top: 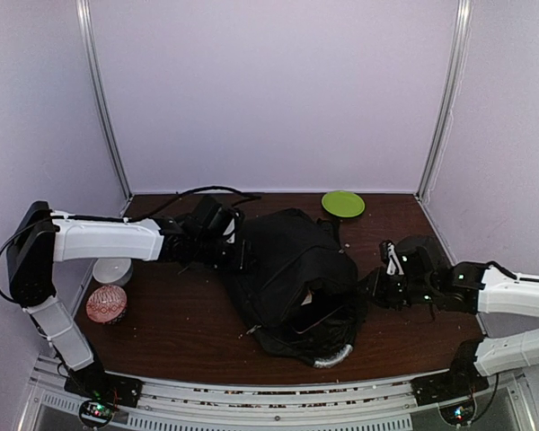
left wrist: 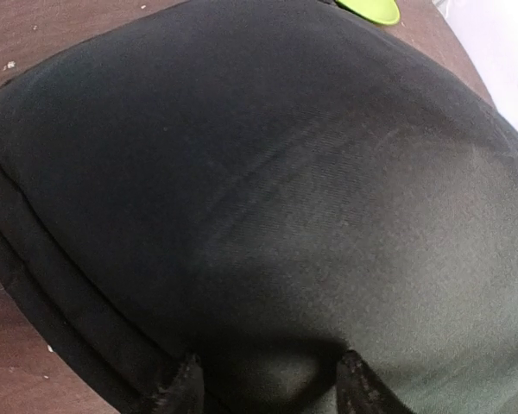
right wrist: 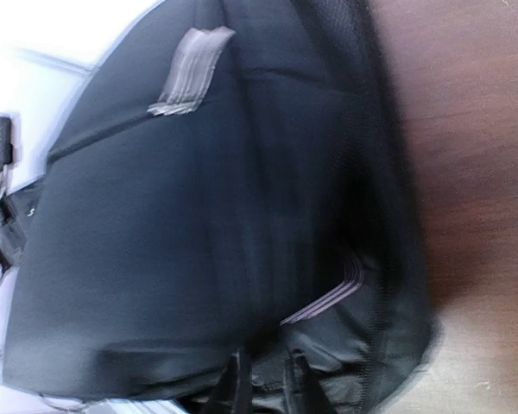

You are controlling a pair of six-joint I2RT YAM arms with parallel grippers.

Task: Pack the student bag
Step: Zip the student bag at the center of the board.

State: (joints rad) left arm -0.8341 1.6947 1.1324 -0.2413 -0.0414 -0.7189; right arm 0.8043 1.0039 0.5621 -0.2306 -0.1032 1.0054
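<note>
While left claw (left wrist: 270,375), right claw (right wrist: 264,379) pinch it, student bag (top: 292,269) slumped.

middle: big black student bag (top: 292,269) fills it and blocks the way | back right: green plate (top: 342,204) just beside bag | near left: white thing (top: 113,270) and red round thing (top: 107,303) by the edge | free: bare table (top: 184,314) between red thing and bag

I see pale lilac wall panels (top: 269,90) across the upper frame, metal corner posts (top: 103,99) left and right, dark brown wooden table (top: 180,332) below, aluminium rail (top: 278,395) along the bottom. Light even.
</note>
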